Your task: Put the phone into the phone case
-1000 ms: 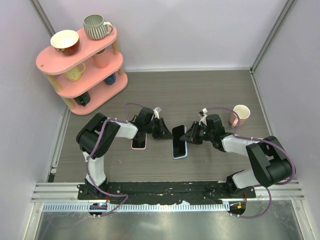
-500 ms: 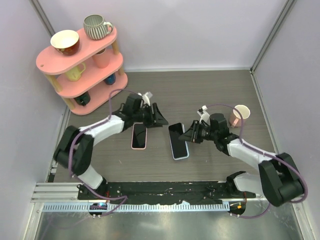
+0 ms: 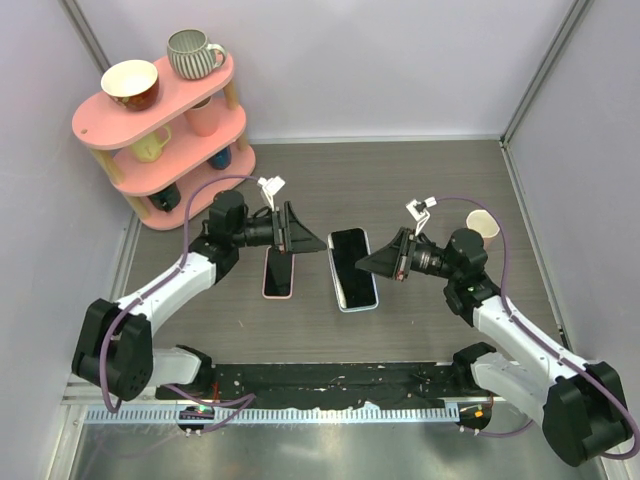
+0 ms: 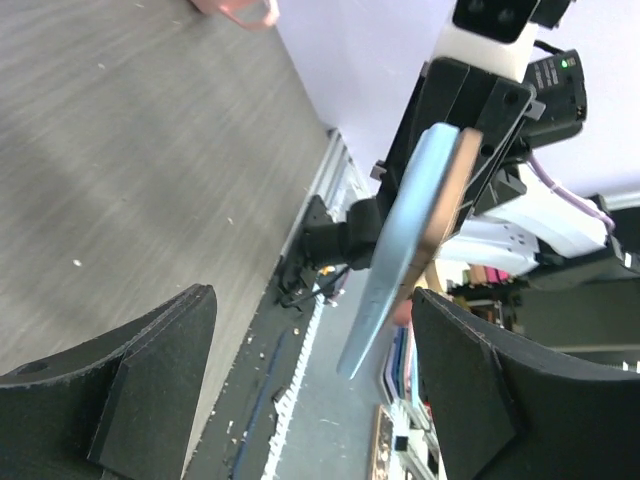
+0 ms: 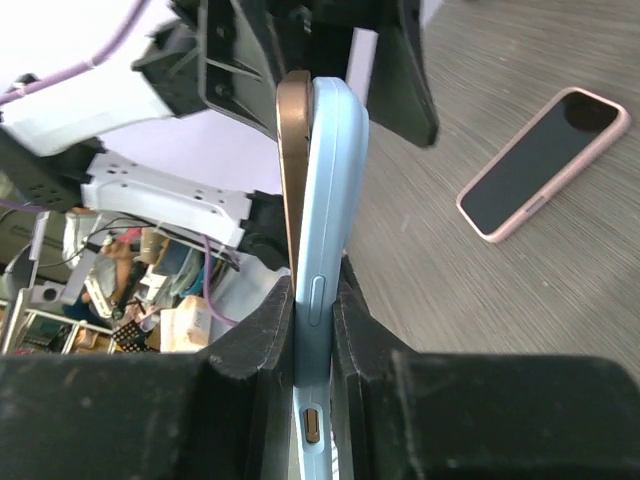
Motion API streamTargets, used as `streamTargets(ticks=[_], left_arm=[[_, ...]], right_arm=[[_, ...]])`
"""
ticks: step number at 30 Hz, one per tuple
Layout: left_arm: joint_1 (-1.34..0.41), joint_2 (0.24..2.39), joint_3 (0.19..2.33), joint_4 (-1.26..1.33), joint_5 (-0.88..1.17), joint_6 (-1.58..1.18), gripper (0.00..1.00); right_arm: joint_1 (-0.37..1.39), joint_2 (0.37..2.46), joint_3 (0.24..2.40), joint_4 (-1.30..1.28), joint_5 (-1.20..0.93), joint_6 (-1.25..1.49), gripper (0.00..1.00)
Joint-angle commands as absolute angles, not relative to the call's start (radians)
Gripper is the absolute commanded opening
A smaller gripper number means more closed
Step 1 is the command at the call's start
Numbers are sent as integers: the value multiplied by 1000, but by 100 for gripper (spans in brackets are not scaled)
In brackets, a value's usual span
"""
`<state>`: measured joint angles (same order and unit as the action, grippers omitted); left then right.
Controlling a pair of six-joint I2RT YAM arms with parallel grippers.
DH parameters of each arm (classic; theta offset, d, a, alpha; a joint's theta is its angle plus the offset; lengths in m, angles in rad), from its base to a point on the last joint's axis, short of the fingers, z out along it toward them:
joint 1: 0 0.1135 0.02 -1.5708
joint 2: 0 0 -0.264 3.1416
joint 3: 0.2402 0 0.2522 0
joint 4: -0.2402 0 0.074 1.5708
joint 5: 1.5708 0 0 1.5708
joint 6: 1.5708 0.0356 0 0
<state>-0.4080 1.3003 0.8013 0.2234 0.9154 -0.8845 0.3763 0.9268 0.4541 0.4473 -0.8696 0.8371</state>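
You have the case (image 5: 335, 170) clamped between the jaws of the right gripper (image 5: 312, 300), the phone (image 5: 289, 150) seemingly not pressed fully in yet — the left gripper (image 4: 310, 300) faces it, jaws apart and empty.

The phone (image 3: 350, 260) has a black screen and a bronze edge; its phone case (image 5: 330, 200) is pale blue. A second phone (image 3: 278, 272) wears pink. The worktop (image 3: 420, 185) is grey-brown woodgrain. The shelf (image 3: 175, 95) is pink, its top mug (image 3: 190, 52) grey-and-white striped.
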Motion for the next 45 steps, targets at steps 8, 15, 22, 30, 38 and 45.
streamTargets(ticks=[8, 15, 22, 30, 38, 45], left_arm=[[-457, 1265, 762, 518, 1012, -1034, 86], [-469, 1313, 747, 655, 1040, -1124, 70], [-471, 1333, 745, 719, 1055, -1195, 15], [-482, 1362, 738, 723, 1103, -1207, 0], [-483, 1365, 736, 696, 1129, -1180, 0], [-489, 1359, 761, 631, 1152, -1132, 5]], right_arm=[[414, 922, 497, 712, -917, 1005, 1], [449, 934, 482, 730, -885, 1005, 1], [456, 960, 477, 733, -897, 1006, 9], [457, 980, 531, 721, -861, 1039, 38], [456, 1051, 609, 721, -853, 1054, 52], [456, 1042, 620, 729, -848, 1046, 6]])
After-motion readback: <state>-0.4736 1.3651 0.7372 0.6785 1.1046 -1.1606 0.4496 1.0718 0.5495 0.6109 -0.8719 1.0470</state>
